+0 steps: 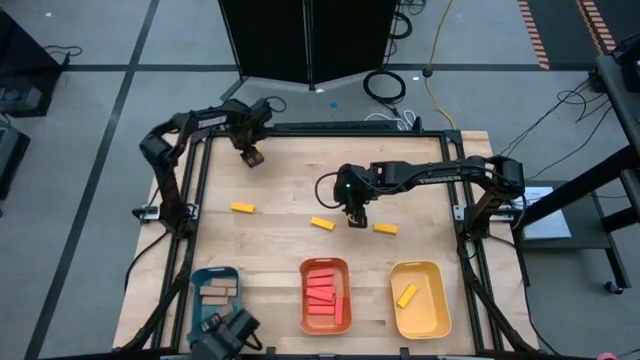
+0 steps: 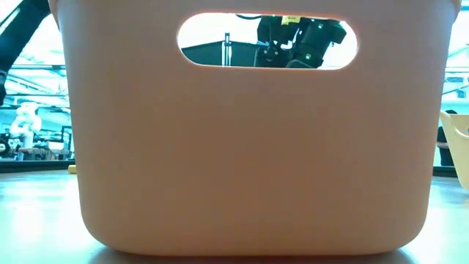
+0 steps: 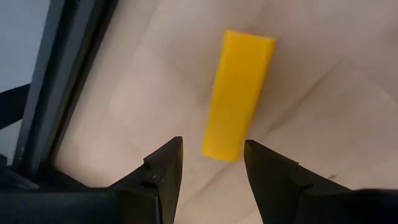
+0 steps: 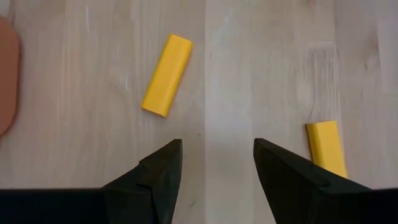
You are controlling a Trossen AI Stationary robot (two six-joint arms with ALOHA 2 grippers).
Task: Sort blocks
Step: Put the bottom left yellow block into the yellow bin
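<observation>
R gripper [image 1: 356, 220] open, empty, over mid-table btwn two yellow blocks [image 1: 321, 223] [image 1: 385, 229], each lying flat, long axis roughly across the table. L gripper [image 1: 252, 157] open at far-left; third yellow block [image 1: 243, 208] nearby.

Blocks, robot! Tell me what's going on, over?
Both hands open: left hand far corner, right hand between two loose yellow blocks. Third yellow block loose. Nothing held, nothing in the way.
</observation>
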